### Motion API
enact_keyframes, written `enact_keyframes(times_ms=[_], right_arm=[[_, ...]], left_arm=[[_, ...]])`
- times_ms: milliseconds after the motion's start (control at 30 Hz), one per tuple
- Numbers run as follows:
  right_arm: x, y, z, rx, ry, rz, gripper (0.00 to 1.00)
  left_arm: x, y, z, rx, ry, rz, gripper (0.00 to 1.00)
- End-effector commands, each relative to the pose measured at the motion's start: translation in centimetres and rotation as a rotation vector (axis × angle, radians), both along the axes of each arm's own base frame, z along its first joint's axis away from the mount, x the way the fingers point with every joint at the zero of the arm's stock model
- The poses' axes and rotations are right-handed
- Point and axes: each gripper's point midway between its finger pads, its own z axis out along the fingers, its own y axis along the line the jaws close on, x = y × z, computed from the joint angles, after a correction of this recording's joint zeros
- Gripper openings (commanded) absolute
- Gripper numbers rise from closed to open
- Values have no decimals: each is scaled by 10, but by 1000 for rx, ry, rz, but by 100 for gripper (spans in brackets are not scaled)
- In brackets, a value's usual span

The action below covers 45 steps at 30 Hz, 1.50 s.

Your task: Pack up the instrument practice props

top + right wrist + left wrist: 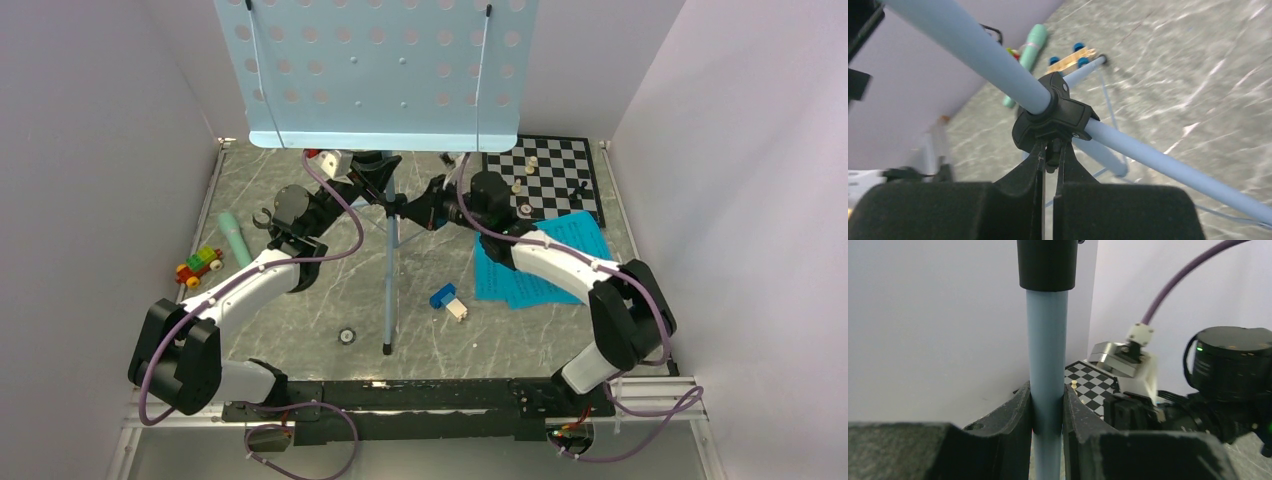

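The left arm (240,283) and the right arm (555,262) have white curved shells between big black joints. A purple cable (340,205) loops along each one. The right gripper (1049,155) has matte black, wedge-shaped fingers (1020,182). Both bases are on a black rail (400,400).

no readable text

no words, labels, brands or numbers can be read in any view. any print on the blue pages (583,232) is too small to make out.
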Motion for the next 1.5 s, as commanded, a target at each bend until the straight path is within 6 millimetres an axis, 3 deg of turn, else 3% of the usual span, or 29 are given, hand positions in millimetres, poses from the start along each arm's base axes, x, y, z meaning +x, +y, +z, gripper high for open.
enact_keyframes(times_ms=[0, 333, 567, 833, 1000, 1033, 1067, 1167, 1233, 1300, 1467], right_arm=[[17, -18, -27, -290, -318, -154, 0], [-3, -12, -39, -744, -866, -251, 0], [-11, -32, -35, -1042, -1156, -383, 0], [-10, -30, -58, -1212, -1220, -423, 0], [-6, -36, -32, -1145, -1145, -600, 0], [-7, -36, -31, -1115, -1100, -597, 4], [-9, -35, -29, -1085, -1054, -573, 16], [-18, -31, 1, -910, -912, -563, 50], [-25, -33, 15, -842, -849, -565, 63], [-34, -35, 22, -779, -768, -539, 71], [-65, -36, 14, -573, -520, -414, 75]], left_arm=[[-9, -14, -17, 48, 88, -69, 0], [-6, -17, -26, 55, 144, -76, 0], [-3, -18, -33, 52, 160, -75, 0], [-3, -17, -40, 65, 166, -64, 0], [-1, -13, -41, 84, 163, -43, 0], [-1, -13, -42, 85, 161, -41, 0], [-1, -13, -42, 88, 159, -38, 0], [0, -11, -43, 90, 158, -25, 0], [0, -10, -42, 90, 156, -21, 0], [0, -10, -42, 90, 157, -17, 0], [3, -9, -42, 88, 158, -8, 0]])
